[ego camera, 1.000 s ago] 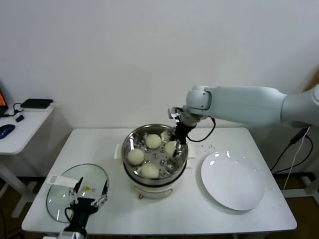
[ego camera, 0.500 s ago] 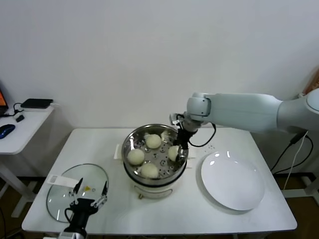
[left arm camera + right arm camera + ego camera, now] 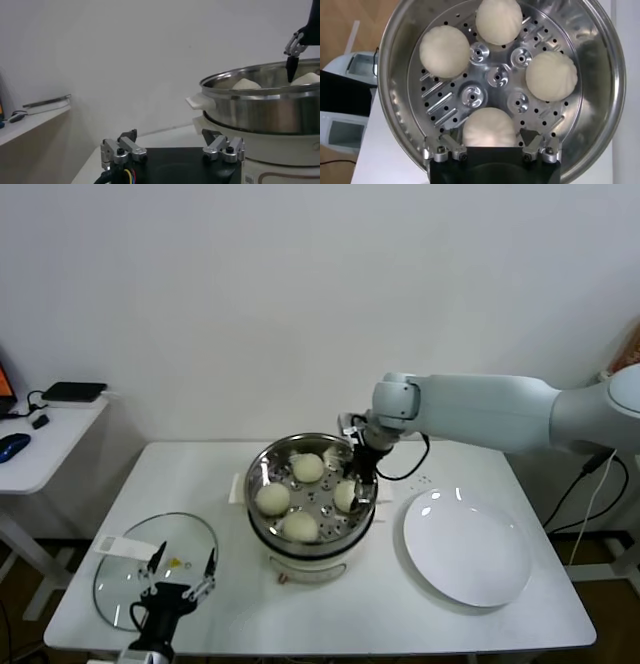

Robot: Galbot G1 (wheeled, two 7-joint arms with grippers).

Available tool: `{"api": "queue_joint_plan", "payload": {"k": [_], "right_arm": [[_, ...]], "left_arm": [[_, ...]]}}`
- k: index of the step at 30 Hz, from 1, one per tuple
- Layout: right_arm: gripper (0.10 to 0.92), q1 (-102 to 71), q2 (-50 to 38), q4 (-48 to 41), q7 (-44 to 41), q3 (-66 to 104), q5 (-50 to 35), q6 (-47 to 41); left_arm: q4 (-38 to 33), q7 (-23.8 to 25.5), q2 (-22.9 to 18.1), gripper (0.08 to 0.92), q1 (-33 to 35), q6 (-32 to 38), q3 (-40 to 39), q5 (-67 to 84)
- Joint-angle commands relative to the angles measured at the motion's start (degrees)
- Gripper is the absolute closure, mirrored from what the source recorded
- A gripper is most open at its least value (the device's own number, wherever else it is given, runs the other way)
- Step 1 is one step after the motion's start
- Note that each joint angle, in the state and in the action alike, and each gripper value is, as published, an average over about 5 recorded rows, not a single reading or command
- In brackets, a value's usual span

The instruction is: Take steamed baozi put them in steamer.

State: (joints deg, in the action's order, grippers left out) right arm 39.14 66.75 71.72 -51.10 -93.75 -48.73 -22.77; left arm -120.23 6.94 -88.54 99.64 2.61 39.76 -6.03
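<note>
Step in hand: release of the last bun. Four steamed baozi (image 3: 488,127) sit on the perforated tray inside the steamer (image 3: 262,467), spaced around the tray's centre studs, none touching another. The white plate (image 3: 467,547) beside the steamer on the robot's right holds nothing, so the loading looks complete

Right gripper (image 3: 490,146) hangs inside the steamer rim, on the side nearest the plate. Jaws spread wide, one on either side of the nearest baozi, pinching nothing; the bun rests on the tray on its own

Left gripper (image 3: 171,148) waits about level with the steamer's steel pot, above the glass lid (image 3: 125,574) that lies on the table (image 3: 420,624) on the steamer's left. Jaws apart, empty

Next move, as I judge it: lift the right gripper straight up clear of the rim without nudging the bun between the jaws

Materials: baozi are smooth, matte, off-white domes, likely soft and easily dented. Steamer pot is polished stainless steel, round, mirror-bright wall; tray punched with small holes and slots. Base is white plastic with side handles. Plate glossy, flat, round
</note>
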Motion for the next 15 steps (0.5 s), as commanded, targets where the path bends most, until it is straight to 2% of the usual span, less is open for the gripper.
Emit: {"api": "queue_joint_plan", "payload": {"k": [1, 9, 15], "right_arm": [[0.204, 0.7, -0.1, -0.4, -1.2, 0.8, -1.8, 0.1], [0.202, 3.7, -1.1, -1.1, -1.9, 1.8, -3.8, 0.8], [0.203, 5.7, -6.2, 0.4, -1.8, 5.1, -4.3, 1.6]], "left_arm": [[-0.1, 0.0, 0.0, 0.177, 0.1, 0.0, -0.1, -0.1], [-0.3, 0.0, 0.0, 0.177, 0.3, 0.0, -0.1, -0.1], [-0.6, 0.0, 0.0, 0.177, 0.4, -0.1, -0.2, -0.2]]}}
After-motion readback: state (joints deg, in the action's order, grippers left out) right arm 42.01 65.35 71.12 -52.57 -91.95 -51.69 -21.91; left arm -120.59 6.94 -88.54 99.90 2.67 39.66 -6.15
